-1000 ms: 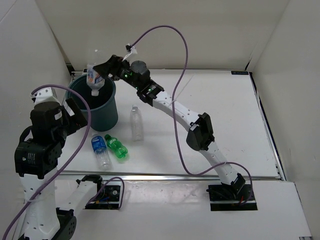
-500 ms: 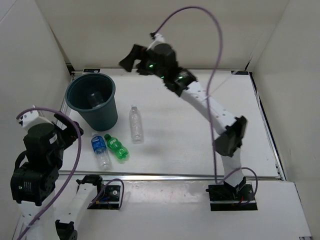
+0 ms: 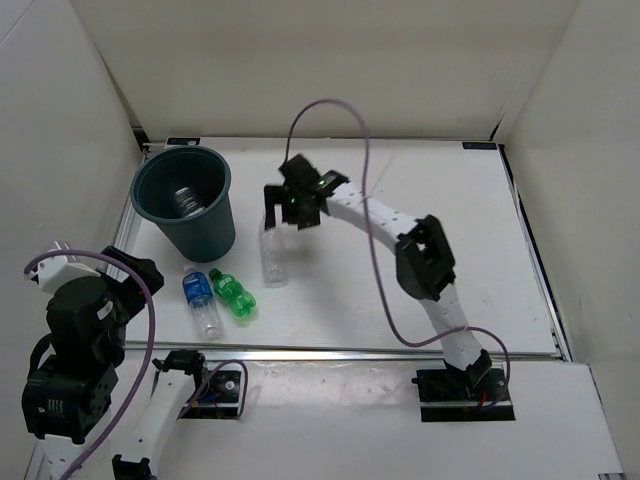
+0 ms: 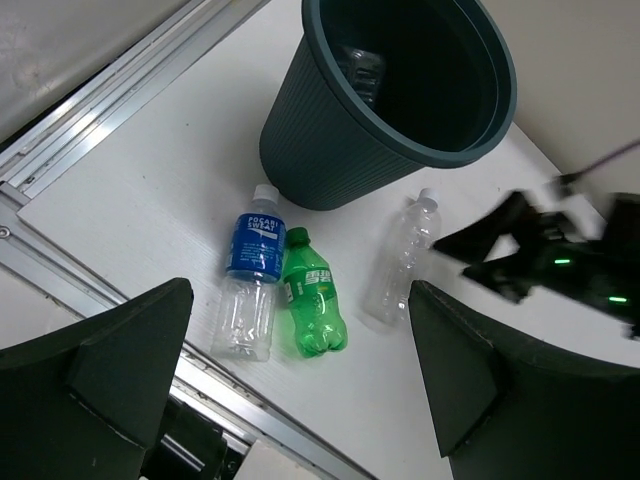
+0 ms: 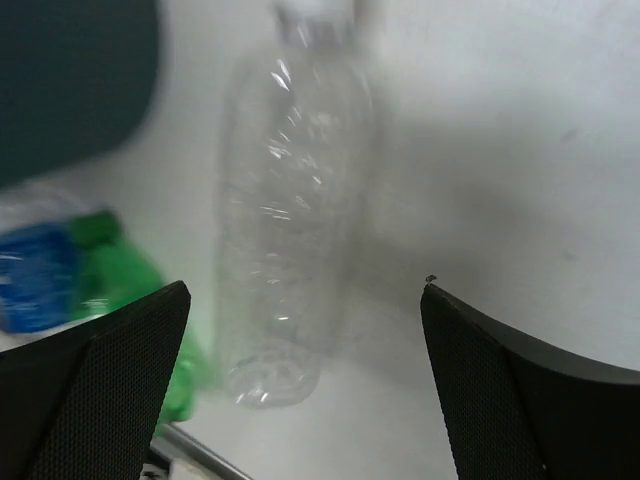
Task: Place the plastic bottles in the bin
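The teal bin [image 3: 213, 232] stands at the back left with the white-red-blue label bottle [image 3: 184, 200] lying inside it; the left wrist view shows the bin [image 4: 320, 150] and that bottle [image 4: 360, 65] too. The plain clear bottle [image 3: 272, 250], the green bottle [image 3: 232, 295] and the blue-label bottle [image 3: 201, 298] lie on the table in front of the bin. My right gripper [image 3: 285, 210] is open and empty, hovering just above the clear bottle [image 5: 290, 240]. My left gripper [image 4: 298, 292] is open and empty, high above the green bottle [image 4: 312, 305] and the blue-label bottle [image 4: 250, 285].
White walls enclose the table on three sides. An aluminium rail [image 3: 350, 352] runs along the near edge. The right arm's purple cable [image 3: 365, 200] loops over the table's middle. The bin stands close to the left wall.
The labelled bottle left my right gripper and now lies in the bin. The right gripper rose, then came down over the clear bottle. The left arm drew back to the near left.
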